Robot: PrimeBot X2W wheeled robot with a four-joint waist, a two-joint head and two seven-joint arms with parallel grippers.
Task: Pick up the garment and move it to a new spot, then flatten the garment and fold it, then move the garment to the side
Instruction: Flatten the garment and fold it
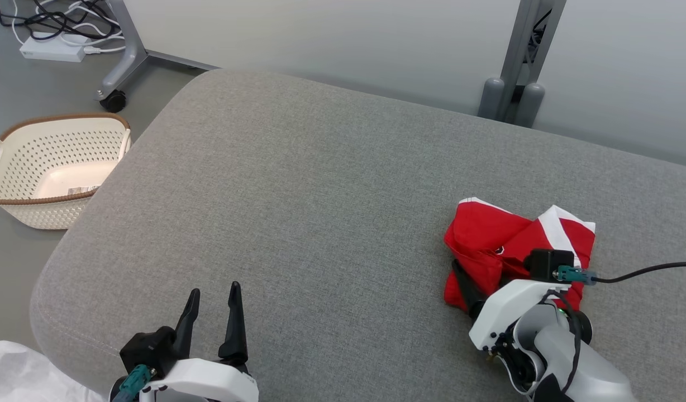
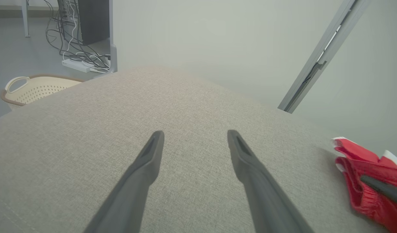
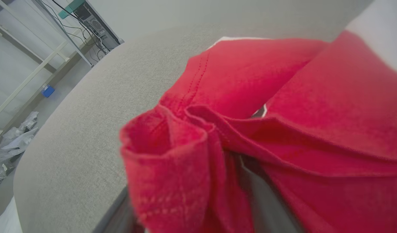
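A crumpled red garment with white trim (image 1: 488, 234) lies on the right part of the broad grey fabric cushion (image 1: 320, 195), closer to its far edge than its near one. The right gripper (image 1: 485, 268) is at the garment's near-left side, its two fingers apart with a bunched red fold between them. The left gripper (image 1: 215, 287) hovers over the cushion's near-left part, its fingers spread and empty. Between the two lies wide bare fabric. The cushion's corners are rounded. Off its left edge, a cream perforated plastic basket with a brown rim (image 1: 58, 118) stands on the floor.
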